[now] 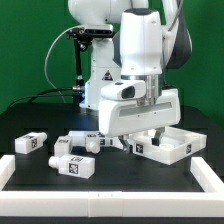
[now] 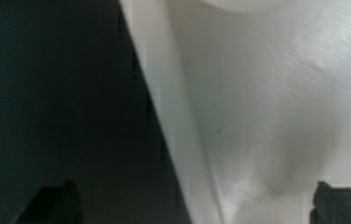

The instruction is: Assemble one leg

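Note:
Several legs lie on the black table in the exterior view: one leg point(image 1: 30, 143) far to the left, one point(image 1: 75, 165) near the front, and two more point(image 1: 82, 140) point(image 1: 112, 143) further back, all with square tags. My gripper point(image 1: 152, 134) hangs over the near-left edge of the large white tray-shaped part point(image 1: 180, 148), away from every leg. In the wrist view the gripper point(image 2: 198, 206) has its fingertips point(image 2: 56, 206) far apart, with the tray part's white surface point(image 2: 261, 120) filling only the right part of the space between them, very close and blurred. No leg shows in the wrist view.
A low white rail point(image 1: 100, 186) runs along the table's front, with end pieces at the left point(image 1: 8, 172) and right point(image 1: 214, 172). The robot's white base point(image 1: 100, 85) and black cables point(image 1: 50, 95) stand behind the parts.

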### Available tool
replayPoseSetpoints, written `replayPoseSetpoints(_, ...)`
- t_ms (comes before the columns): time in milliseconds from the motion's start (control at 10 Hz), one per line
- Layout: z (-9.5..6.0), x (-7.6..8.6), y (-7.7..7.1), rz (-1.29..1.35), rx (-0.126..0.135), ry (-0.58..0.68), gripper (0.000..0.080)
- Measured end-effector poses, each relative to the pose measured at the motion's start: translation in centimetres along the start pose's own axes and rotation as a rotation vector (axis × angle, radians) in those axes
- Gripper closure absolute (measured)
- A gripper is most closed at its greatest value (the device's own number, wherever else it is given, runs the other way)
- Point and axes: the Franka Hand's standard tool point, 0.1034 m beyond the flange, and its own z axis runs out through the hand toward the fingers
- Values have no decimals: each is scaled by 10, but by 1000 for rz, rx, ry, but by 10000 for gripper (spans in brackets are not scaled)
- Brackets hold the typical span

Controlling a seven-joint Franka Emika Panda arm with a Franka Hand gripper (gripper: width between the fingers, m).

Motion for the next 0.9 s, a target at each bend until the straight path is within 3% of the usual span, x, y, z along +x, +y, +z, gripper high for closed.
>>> replayPoseSetpoints(200,1,-1,0,25,9,-13,151)
replayPoseSetpoints(300,1,-1,0,25,9,-14,297)
replayPoseSetpoints(400,1,-1,0,25,9,-14,297)
replayPoseSetpoints(500,1,-1,0,25,9,-14,479)
replayPoseSetpoints(600,1,-2,0,25,9,-14,479)
replayPoseSetpoints(700,1,-2,0,25,9,-14,675)
replayPoseSetpoints(800,1,-1,0,27,9,-13,746)
replayPoseSetpoints(900,-1,-2,1,72,10,-17,746)
